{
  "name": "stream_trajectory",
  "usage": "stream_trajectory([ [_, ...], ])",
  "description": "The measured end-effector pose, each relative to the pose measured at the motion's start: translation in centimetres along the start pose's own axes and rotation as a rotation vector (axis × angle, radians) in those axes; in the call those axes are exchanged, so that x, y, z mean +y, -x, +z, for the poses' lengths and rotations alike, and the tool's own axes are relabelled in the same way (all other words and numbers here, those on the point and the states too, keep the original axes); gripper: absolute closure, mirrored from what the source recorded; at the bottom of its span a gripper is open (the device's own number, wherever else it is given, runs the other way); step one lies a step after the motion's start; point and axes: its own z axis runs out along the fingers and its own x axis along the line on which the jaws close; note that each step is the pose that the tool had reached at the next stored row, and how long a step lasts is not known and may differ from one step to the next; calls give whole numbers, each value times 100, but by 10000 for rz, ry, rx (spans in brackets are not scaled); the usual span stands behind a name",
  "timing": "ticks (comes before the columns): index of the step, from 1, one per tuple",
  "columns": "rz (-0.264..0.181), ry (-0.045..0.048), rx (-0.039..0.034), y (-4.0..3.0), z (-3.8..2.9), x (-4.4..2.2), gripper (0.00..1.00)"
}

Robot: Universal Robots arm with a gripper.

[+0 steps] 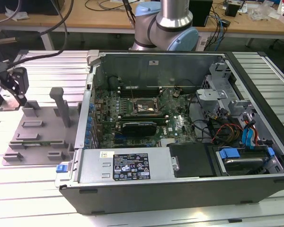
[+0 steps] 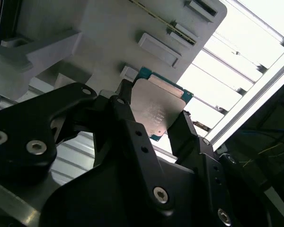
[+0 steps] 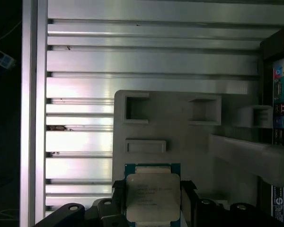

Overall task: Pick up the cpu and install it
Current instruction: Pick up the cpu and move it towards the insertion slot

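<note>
Gripper point(image 3: 152, 187) closed on the cpu point(image 3: 153, 198) — fingers point(image 3: 117, 189) pressing two opposite edges — over the grey fixture plate point(image 1: 38, 127), on its side away from the computer case point(image 1: 94, 170).

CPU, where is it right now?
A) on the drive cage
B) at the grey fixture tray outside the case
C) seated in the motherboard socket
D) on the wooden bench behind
B: both wrist views show the cpu against the grey fixture tray, which in the exterior view lies to the exterior view's left of the computer case.
</note>
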Motion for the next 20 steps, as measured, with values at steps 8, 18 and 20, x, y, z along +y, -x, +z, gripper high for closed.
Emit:
stream_trajectory([
  [8, -1, 0, 0, 5, -162, 9, 45],
  [18, -28, 1, 0, 14, -440, 18, 45],
  [20, -28, 1, 0, 15, -480, 20, 45],
])
